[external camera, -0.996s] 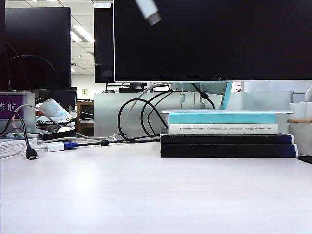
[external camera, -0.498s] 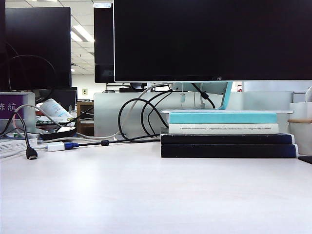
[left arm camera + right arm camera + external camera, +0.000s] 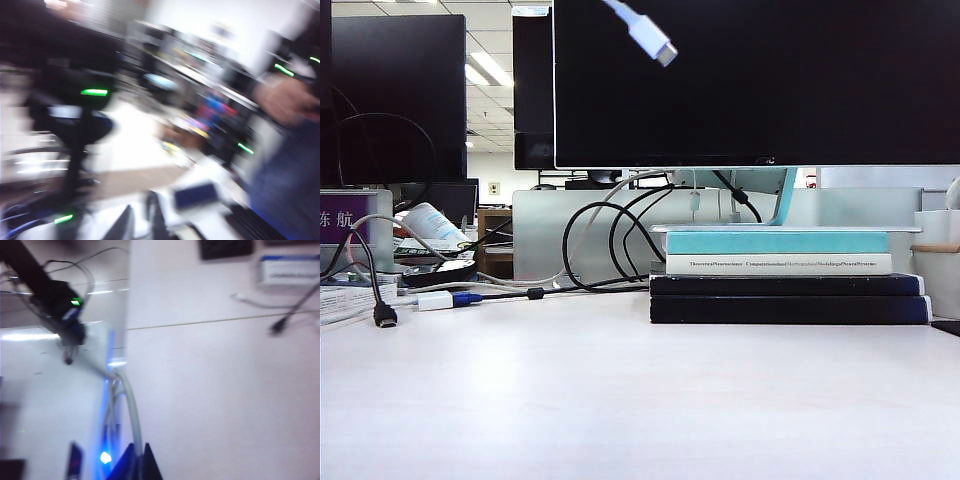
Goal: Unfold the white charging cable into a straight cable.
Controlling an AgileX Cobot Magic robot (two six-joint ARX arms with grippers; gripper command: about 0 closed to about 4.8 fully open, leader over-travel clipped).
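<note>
White charging cable (image 3: 650,38) lifted off the table, one plug hanging in the air.

Seen from the exterior camera, only its small white rectangular plug and a short slanting piece of cord show, high in front of the dark monitor (image 3: 760,80), well above the bare table (image 3: 640,400). My right wrist camera shows what that view misses: the pale cord (image 3: 131,410) runs straight into my right tool (image 3: 139,452), whose tips are pinched together on it. My left tool (image 3: 141,227) is blurred; its tips sit close together, and I cannot tell whether it has hold of anything.
</note>
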